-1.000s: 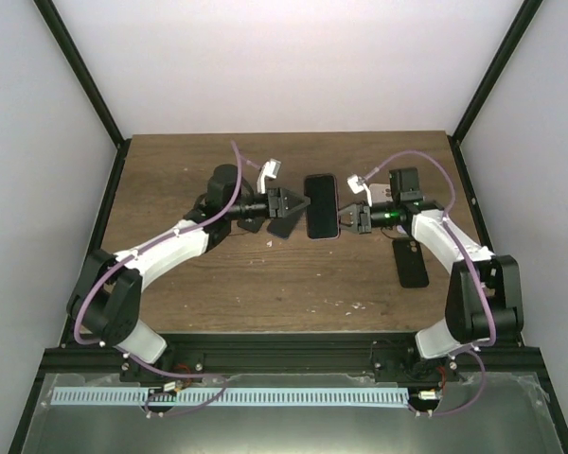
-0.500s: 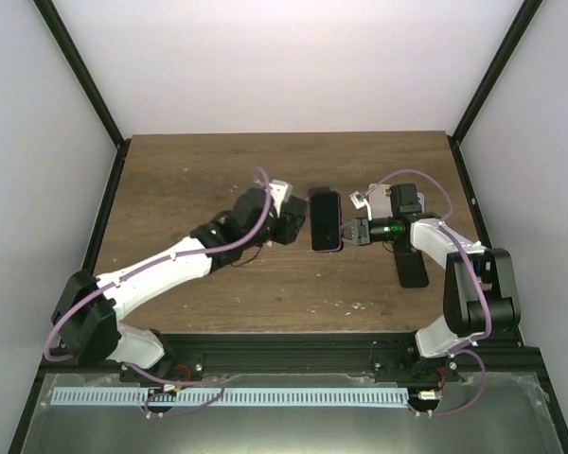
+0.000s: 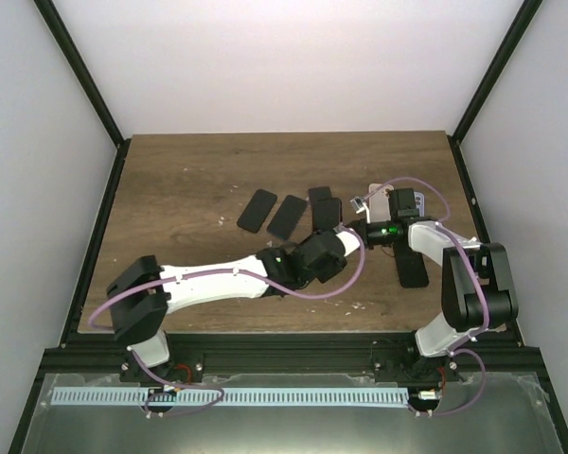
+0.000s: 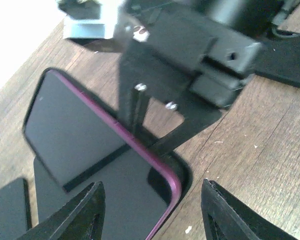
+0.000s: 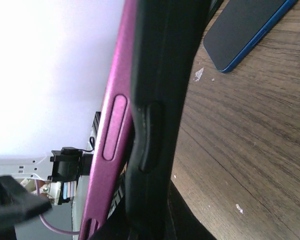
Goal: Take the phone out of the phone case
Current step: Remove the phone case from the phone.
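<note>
The phone [image 4: 85, 135] has a magenta rim and a dark screen, and it sits tilted, partly lifted off the black phone case [image 4: 185, 172] beneath it. In the top view the phone [image 3: 327, 214] lies at the table's middle. My right gripper [image 3: 356, 230] reaches in from the right and is shut on the case edge [image 5: 160, 100], with the magenta phone edge [image 5: 112, 130] just beside it. My left gripper [image 4: 155, 215] is open, its fingertips [image 4: 90, 210] either side of the phone's near corner without touching it. From above, the left gripper [image 3: 333, 242] sits just in front of the phone.
Two dark flat slabs [image 3: 257, 210] [image 3: 287, 217] lie left of the phone, and another [image 3: 319, 194] lies behind it. A blue-edged phone [image 3: 412, 265] [image 5: 245, 30] lies on the table to the left of the magenta one. The left arm [image 3: 218, 281] stretches across the near table.
My left arm swung from the phone's left side round to its near side, uncovering two dark slabs. Its jaws opened wider. The right gripper kept its hold.
</note>
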`<state>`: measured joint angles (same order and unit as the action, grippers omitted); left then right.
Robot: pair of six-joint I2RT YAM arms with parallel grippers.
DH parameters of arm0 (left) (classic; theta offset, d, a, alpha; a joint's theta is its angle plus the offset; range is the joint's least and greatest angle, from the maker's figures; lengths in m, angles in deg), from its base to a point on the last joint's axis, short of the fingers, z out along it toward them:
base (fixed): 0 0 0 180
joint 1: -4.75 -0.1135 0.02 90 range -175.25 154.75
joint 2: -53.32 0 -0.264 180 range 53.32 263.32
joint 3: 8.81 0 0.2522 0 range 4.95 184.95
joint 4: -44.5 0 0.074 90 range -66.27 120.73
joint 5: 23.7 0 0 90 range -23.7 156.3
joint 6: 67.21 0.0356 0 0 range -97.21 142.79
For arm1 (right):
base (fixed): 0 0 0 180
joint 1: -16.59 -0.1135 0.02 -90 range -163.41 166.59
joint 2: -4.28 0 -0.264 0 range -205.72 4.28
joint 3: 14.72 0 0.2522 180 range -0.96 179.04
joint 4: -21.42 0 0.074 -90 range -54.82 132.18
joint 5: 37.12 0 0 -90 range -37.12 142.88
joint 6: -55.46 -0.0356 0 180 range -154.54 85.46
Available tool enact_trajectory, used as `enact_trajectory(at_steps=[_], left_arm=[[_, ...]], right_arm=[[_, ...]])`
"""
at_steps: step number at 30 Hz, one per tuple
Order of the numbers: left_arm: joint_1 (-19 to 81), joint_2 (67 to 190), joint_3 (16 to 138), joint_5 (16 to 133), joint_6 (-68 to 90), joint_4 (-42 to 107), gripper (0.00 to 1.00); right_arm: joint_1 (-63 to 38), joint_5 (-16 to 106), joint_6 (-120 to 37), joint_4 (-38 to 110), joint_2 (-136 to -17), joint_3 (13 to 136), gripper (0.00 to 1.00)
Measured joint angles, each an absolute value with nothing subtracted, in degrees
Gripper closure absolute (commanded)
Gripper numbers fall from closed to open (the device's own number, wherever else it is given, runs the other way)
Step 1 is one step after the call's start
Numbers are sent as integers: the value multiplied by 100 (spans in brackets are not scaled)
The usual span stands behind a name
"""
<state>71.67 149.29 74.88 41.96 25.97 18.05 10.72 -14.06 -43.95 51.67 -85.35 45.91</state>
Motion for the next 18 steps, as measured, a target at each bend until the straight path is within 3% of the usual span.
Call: enact_trajectory(at_steps=[9,18], left_arm=[[7445,15657,7969,3490,3582,1715,49],[7453,15709,7969,2856,4000,1717,59]], right_arm=[[1072,-1393,-4471,5137,-8535,4591,99],[1072,-1531,-4478,5095,-8640,4591,99]])
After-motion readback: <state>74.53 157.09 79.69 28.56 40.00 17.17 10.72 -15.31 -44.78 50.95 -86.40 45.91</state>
